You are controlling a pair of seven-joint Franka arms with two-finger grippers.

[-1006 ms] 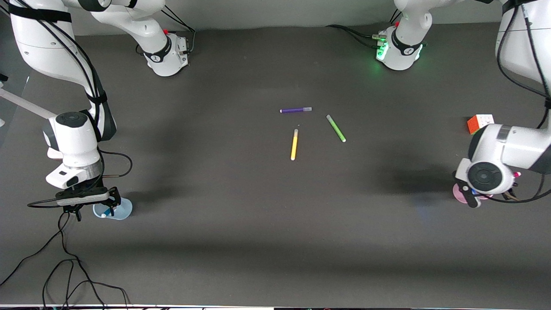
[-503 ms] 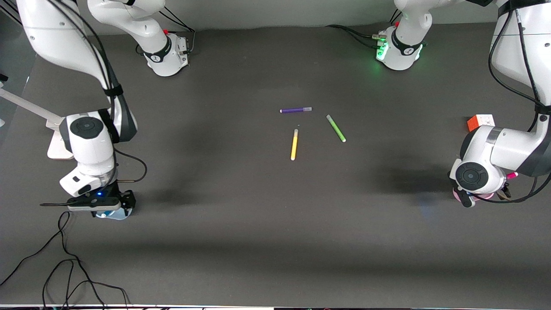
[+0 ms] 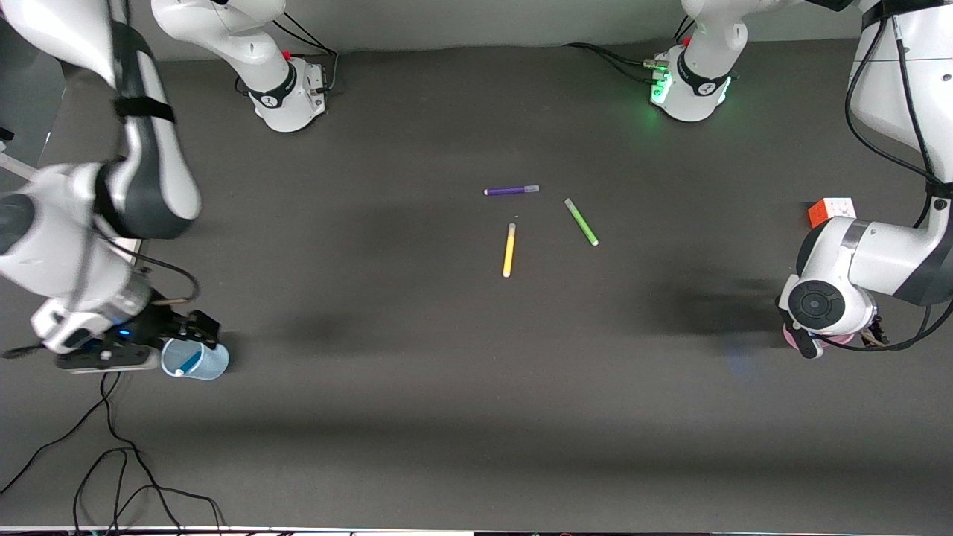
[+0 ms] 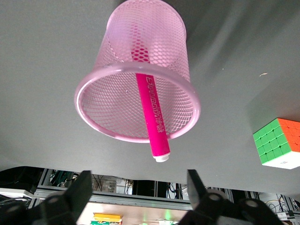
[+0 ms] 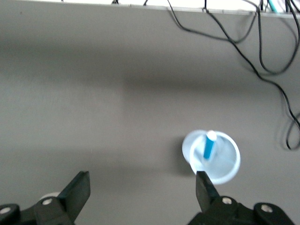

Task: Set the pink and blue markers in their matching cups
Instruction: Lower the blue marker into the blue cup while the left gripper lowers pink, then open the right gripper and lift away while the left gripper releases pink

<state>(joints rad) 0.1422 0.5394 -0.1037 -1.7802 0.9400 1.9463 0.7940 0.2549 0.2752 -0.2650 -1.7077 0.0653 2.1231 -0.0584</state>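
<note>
1. blue marker (image 3: 190, 362) stands in the pale blue cup (image 3: 212, 365); right gripper (image 5: 140, 192) hangs over it, fingers wide apart, holding nothing.
2. pink marker (image 4: 151, 112) leans in the pink mesh cup (image 4: 140, 101); pale print runs along its barrel, unreadable. left gripper (image 4: 138, 190) is over it, fingers spread, empty.
3. puzzle cube (image 3: 829, 212) lies farther off.

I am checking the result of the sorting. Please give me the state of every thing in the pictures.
Pink marker: standing in the pink cup, released.
Blue marker: leaning in the blue cup.
Left gripper: open, over the pink cup.
Right gripper: open, beside the blue cup.
Purple, yellow, green pens: lying flat.
</note>
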